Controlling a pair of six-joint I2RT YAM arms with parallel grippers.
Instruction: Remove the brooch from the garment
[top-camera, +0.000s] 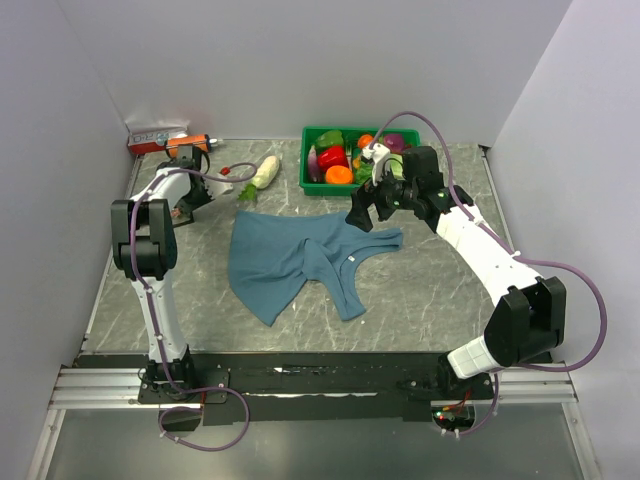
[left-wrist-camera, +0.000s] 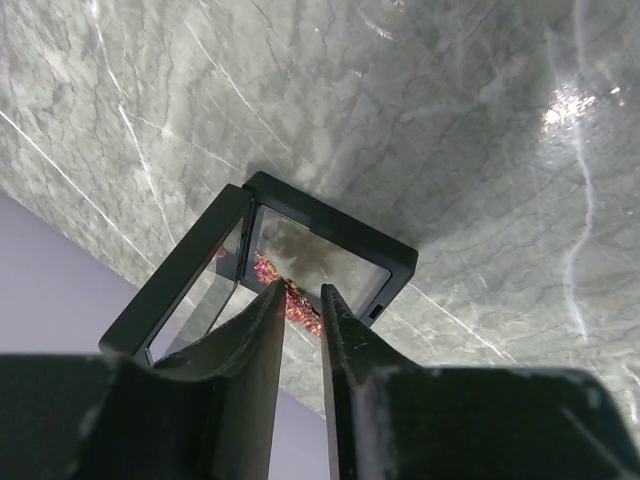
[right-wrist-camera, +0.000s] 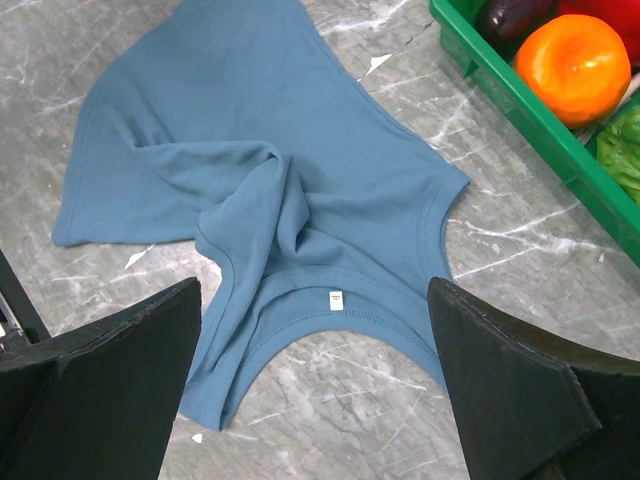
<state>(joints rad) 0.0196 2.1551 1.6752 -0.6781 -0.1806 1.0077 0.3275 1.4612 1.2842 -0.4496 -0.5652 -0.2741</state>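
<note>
brooch (left-wrist-camera: 268, 272), a small reddish-gold glitter, sits just beneath the left gripper (left-wrist-camera: 301, 293) fingertips. the jaws are still nearly together but opening, and it appears let go, though the dark fingers hide part of it. its sparkling strip runs on a slant across the gap, from upper left to lower right in the left wrist view. the fingertips point down into a small black-framed clear case (left-wrist-camera: 330, 225) that lies hinged open on the marble table (top-camera: 440, 290).

seen from above, this all lies well to the left of the garment (top-camera: 285, 260), beyond its far left corner, with bare table between them. no brooch shows on the cloth. the left arm is folded, elbow high, forearm reaching away from its base toward that spot.

the right gripper (right-wrist-camera: 315, 385) hangs above the garment's neckline, fingers spread wide and holding nothing. the small white neck label (right-wrist-camera: 335, 299) lies just ahead of its fingers. the teal garment is rumpled, with a fold bunched toward its middle. a green bin (right-wrist-camera: 520, 110) of toy produce stands beyond the garment's far right corner.

judging from this, the left arm alone governs the coming move. the brooch lies straight below its fingers at the case, so a further widening of the jaws and a lift would leave it there.
</note>
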